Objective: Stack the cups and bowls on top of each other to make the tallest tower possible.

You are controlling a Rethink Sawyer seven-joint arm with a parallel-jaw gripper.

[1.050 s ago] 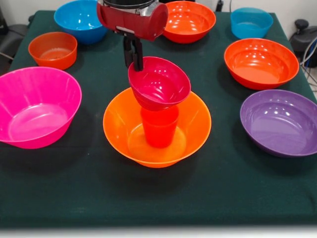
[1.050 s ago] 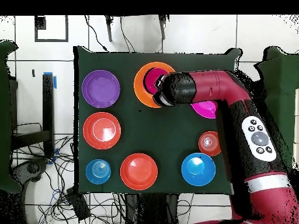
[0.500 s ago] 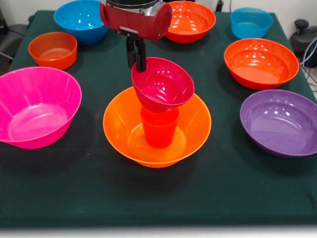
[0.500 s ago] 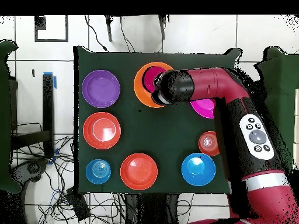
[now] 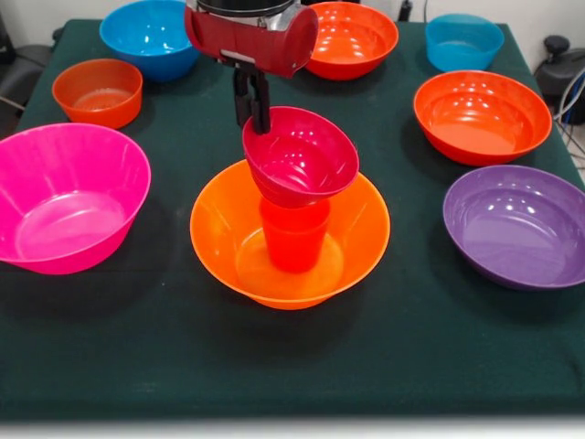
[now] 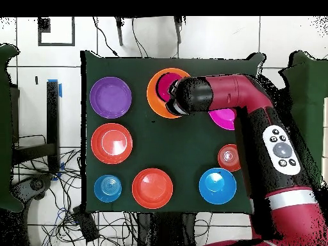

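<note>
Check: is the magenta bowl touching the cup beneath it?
Not touching. The front view shows the magenta bowl held tilted in the gripper above the cup.

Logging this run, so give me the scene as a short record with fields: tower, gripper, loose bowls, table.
tower base: large yellow-orange bowl, upright at mid-table
tower middle: orange-red cup, standing in the base bowl
tower top: none yet; small magenta bowl held tilted above the cup
gripper: at the magenta bowl's far rim, jaws shut on it
loose bowls: large pink bowl, purple bowl, two orange-red bowls, two blue bowls, small orange bowl
table: dark green cloth
</note>
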